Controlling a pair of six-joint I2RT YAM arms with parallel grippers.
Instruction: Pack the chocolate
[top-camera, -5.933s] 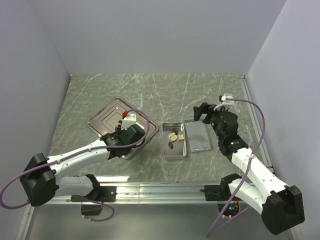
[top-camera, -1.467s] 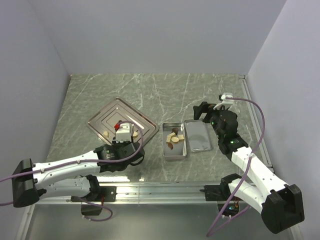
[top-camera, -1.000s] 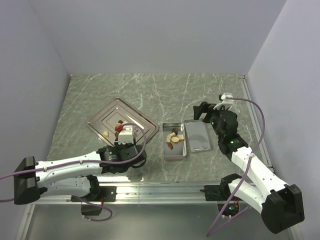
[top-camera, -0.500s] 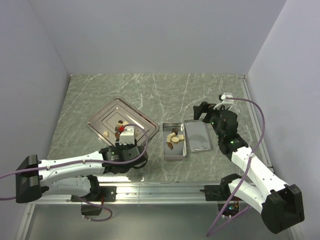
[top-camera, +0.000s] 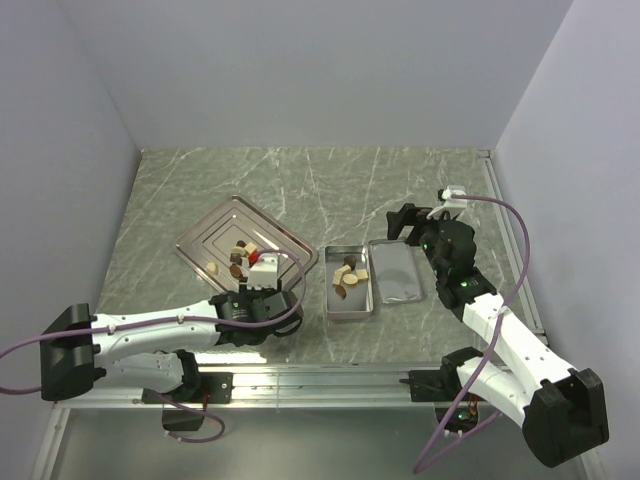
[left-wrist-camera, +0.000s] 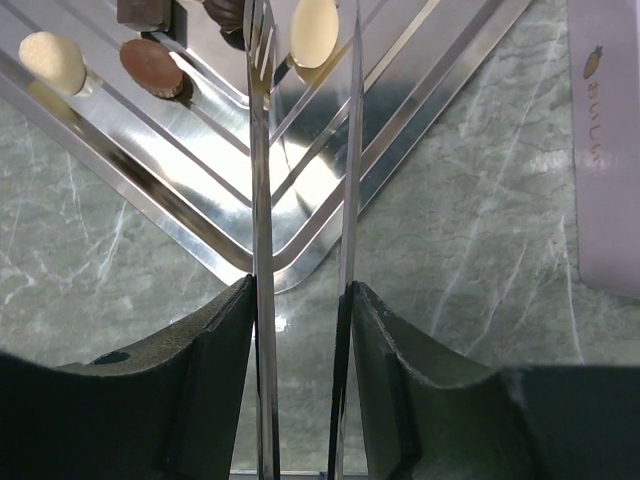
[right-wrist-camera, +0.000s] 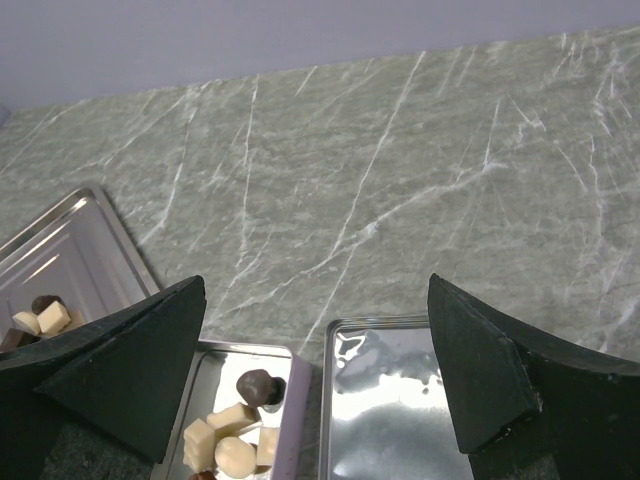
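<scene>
Shifted rightward along the near edge of the tray (top-camera: 215, 225) since 1 second ago: left tool (left-wrist-camera: 305, 12). Unmoved, spread wide and holding nothing: right tool (right-wrist-camera: 316, 285), hanging above the tin (top-camera: 350, 305) and its lid (top-camera: 398, 272). Left tool's 2 thin fingers (left-wrist-camera: 262, 150) set narrowly apart, raised above the tray with nothing between them. More chocolate (top-camera: 240, 255) clustered on the tray, 1 pale piece apart to the left; several pieces already in the tin, lid just beside it on the worktop (top-camera: 330, 180). Probably light, hard and smooth, so apt to skid on steel or pop from a pinch. Best taken low across the narrow sides, gently, to avoid chipping.
</scene>
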